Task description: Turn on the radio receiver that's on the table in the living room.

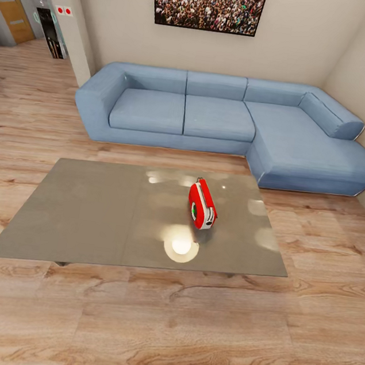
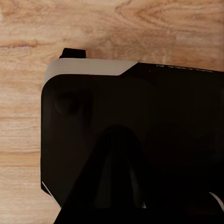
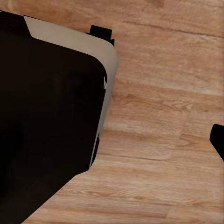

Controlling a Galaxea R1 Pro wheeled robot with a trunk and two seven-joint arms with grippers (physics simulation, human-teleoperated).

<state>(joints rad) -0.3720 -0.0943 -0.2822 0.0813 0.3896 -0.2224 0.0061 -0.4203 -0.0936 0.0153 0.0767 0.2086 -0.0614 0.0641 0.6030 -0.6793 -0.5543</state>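
Honestly, the jaws cannot be judged here: each wrist view looks down past a dark, white-edged body point(image 2: 135, 135) of the robot to the wood floor point(image 3: 158, 140), and the dark shapes in them are too unclear to read as fingers. So whether either gripper is wide, closed, or has hold of anything, I cannot tell.

Further out, the head view looks forward and down over a low grey table point(image 1: 86, 209) with a glossy top that mirrors the room's lights. The radio receiver point(image 1: 202, 204), a small red set with white trim and a greenish dial on the side facing the table's left part, stands upright on the right half of the table, apart from its edges. Nothing else lies on that top. Behind the table, well apart from it, a blue corner sofa point(image 1: 215, 117) runs along the wall under a framed picture of a crowd point(image 1: 207, 3).

As for progress, the radio sits where the task says it should be, and it stands within the camera's sight with bare floor between the robot and the table. Whether it is on or off cannot be read: no lit display or switch position is clear at this size. So this scene fits both a radio waiting to be switched and 1 already switched.
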